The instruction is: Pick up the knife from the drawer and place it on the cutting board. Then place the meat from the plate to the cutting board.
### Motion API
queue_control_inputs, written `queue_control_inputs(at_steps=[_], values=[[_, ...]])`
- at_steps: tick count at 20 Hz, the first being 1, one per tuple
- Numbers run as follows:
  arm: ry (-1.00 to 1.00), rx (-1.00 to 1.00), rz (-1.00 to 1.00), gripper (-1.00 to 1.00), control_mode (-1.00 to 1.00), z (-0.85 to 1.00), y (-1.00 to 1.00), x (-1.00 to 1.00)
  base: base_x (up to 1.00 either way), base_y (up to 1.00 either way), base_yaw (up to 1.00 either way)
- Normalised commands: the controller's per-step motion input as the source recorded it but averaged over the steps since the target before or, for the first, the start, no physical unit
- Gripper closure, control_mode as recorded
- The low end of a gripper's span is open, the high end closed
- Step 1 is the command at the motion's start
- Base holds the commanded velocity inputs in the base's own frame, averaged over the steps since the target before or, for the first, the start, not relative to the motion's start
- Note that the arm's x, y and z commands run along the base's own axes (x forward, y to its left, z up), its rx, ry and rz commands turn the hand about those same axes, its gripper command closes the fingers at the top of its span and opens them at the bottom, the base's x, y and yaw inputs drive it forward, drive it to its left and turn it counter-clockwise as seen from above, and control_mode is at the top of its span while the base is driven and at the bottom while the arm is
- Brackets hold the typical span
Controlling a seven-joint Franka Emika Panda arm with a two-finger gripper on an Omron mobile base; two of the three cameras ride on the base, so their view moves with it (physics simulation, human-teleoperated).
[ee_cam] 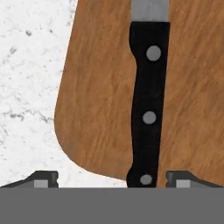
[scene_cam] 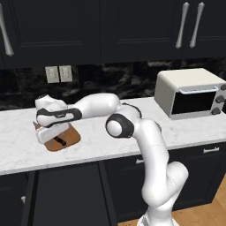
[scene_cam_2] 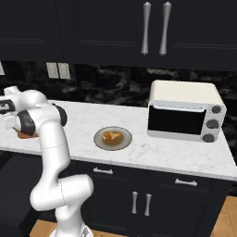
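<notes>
Hand view: slim kitchen knife with black riveted handle and silver-grey blade [ee_cam: 148, 105] lies flat on the reddish-brown wooden cutting board with rounded corners [ee_cam: 96, 96], handle toward 6 o'clock, blade running off the frame at 12 o'clock. Two-finger gripper [ee_cam: 112, 179] sits right above the handle end, its dark fingertips [ee_cam: 43, 179] spread wide, one out at 7 o'clock over the white marble counter [ee_cam: 30, 74], the other at 5 o'clock over the board; neither touches the knife, handle lies loose between them. Left base view: white arm reaches across to 9 o'clock, hand low over the board [scene_cam: 73, 140], which rests on the counter [scene_cam: 110, 141] near its front edge; the dark knife handle [scene_cam: 60, 141] shows as a short stroke on the wood. Board mostly covered by the hand here, so the knife's exact angle is hard to tell from this side. Right base view: round grey-beige plate with darker rim [scene_cam_2: 100, 141] sits on the counter at mid-frame, small orange-brown lumpy meat chunk [scene_cam_2: 112, 136] on it, well apart from the board at the far 9 o'clock edge. Cream toaster oven with dark glass door [scene_cam_2: 185, 116] stands at 3 o'clock of the plate. Dark lower cabinet drawer with small silver bar handle [scene_cam_2: 102, 171] below the plate, front appears closed.
</notes>
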Motion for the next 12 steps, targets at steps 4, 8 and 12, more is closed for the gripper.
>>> queue_control_inputs(at_steps=[4,8,12], values=[[-0.25,0.02,0.0,-1.0,-1.0,0.08,-0.37,-0.71,0.0,0.0,0.0],[-0.19,0.02,0.0,-1.0,-1.0,0.29,-0.35,-0.35,0.0,0.0,0.0],[-0.03,0.02,0.0,-1.0,-1.0,0.41,-0.49,-0.02,0.0,0.0,0.0]])
